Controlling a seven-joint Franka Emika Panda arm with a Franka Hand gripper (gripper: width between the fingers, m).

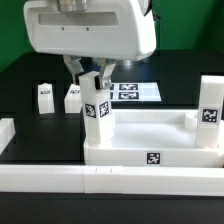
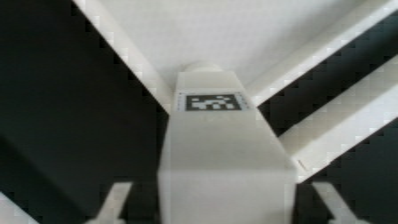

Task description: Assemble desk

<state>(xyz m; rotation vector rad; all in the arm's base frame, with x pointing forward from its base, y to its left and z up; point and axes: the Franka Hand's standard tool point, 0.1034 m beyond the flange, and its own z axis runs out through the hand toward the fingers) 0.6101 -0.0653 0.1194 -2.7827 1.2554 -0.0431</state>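
1. A black table [image 1: 40,130] carries the whole job. The Panda arm [image 1: 90,25] hangs over the desk panel's corner on the exterior view's left.
2. The desk panel [image 1: 130,150] — a white tray with its rim up — lies just behind the long border rail [image 1: 100,182].
3. The marker board [image 1: 130,91] lies flat on the table beyond the panel.
4. One leg [image 1: 97,112] stands upright at that panel corner, with the fingers [image 1: 103,76] closed on its upper sides. In the wrist view the tagged leg [image 2: 215,140] sits clamped between both fingers [image 2: 116,205].
5. A second leg [image 1: 210,108] stands upright at the panel's corner on the exterior view's right. Two spare legs [image 1: 45,97] sit on the table beyond the panel, well apart from it.
6. The step in hand looks like seating the gripped leg in its corner hole, though whether its foot has entered cannot be seen. To do it well, hold the leg plumb over the hole and turn it to screw it in without shoving the panel sideways. Let go only once the leg stands firm.
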